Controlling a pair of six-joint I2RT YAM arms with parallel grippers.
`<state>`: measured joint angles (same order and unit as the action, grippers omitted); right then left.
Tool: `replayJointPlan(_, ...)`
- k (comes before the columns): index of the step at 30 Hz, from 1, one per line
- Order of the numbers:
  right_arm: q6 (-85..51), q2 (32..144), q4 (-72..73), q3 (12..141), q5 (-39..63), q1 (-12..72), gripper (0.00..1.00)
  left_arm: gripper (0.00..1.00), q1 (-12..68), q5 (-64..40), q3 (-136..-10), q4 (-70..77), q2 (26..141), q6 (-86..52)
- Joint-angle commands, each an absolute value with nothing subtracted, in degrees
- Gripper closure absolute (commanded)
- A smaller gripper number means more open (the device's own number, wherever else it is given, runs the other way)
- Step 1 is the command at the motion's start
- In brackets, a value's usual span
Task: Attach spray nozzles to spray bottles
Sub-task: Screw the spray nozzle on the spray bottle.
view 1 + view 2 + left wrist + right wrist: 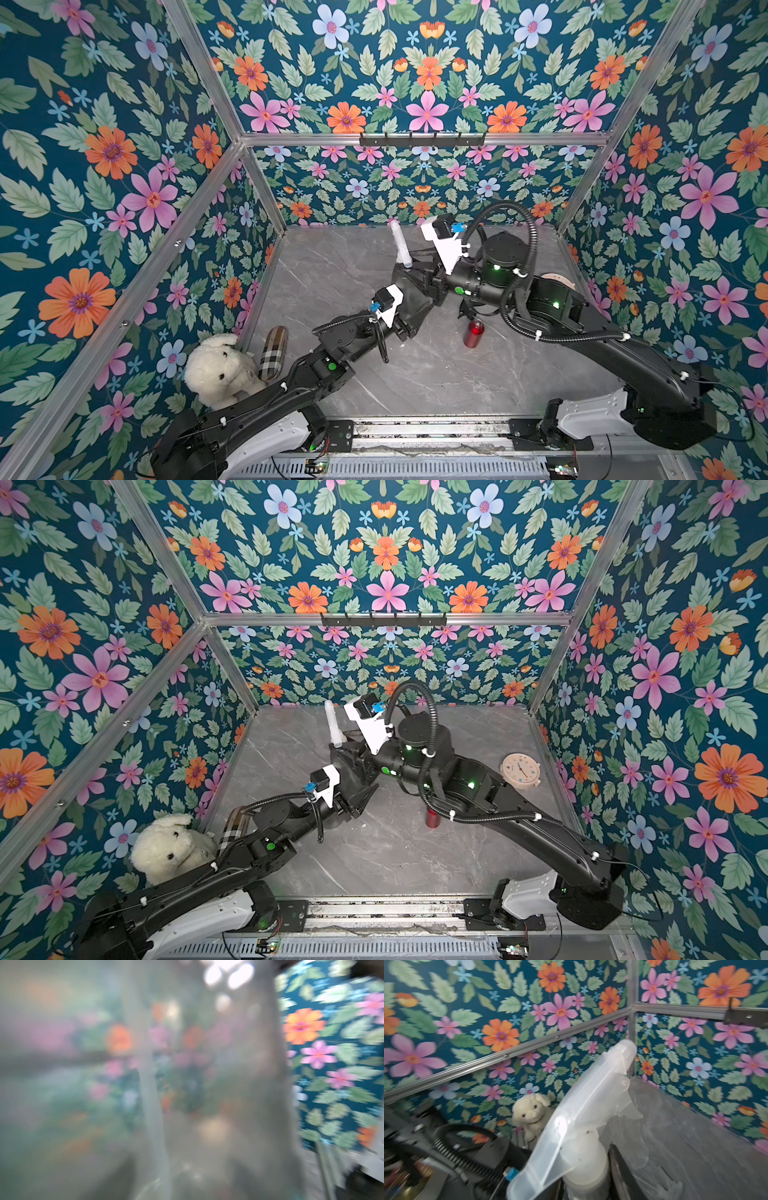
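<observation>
You look to be seating the clear spray nozzle (591,1105) on the clear spray bottle (409,286) gripped in your left tool (415,309), with your right tool (417,269) seemingly clamped around that nozzle's base, so next twist it down squarely.

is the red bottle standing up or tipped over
Upright: the red bottle stands on its base, open neck on top, no nozzle fitted.

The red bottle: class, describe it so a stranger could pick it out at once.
Find the grey marble tabletop. Beside the right arm stands the red bottle, upright. It alone is a slim, shiny red cylinder.
</observation>
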<state>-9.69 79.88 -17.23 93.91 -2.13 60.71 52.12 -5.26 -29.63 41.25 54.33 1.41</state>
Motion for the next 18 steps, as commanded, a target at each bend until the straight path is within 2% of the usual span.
replayJointPlan(1, -15.92, 84.43, -29.07, 96.03, -17.53, 66.15, 0.78, 1.0, 52.29, 0.16, -31.5, 40.92, 56.33, 4.37)
replayJointPlan(6, -16.11, 90.78, -30.41, 101.08, -30.32, 70.85, 0.77, 1.0, 52.76, 2.36, -32.39, 41.13, 58.25, 4.92)
replayJointPlan(11, -13.78, 89.19, -27.96, 100.13, -29.88, 71.02, 0.73, 1.0, 52.74, 2.11, -32.56, 39.81, 57.53, 5.29)
replayJointPlan(13, -11.14, 86.03, -23.74, 97.15, -26.04, 70.93, 0.64, 1.0, 52.73, 1.94, -32.35, 39.54, 56.96, 5.09)
replayJointPlan(15, -7.43, 82.97, -20.97, 95.12, -21.43, 70.93, 0.51, 1.0, 52.74, 1.85, -32.08, 39.35, 56.5, 4.92)
replayJointPlan(18, -3.76, 79.07, -20.46, 93.48, -17.52, 70.93, 0.41, 1.0, 52.74, 1.53, -31.84, 39.21, 56.07, 4.66)
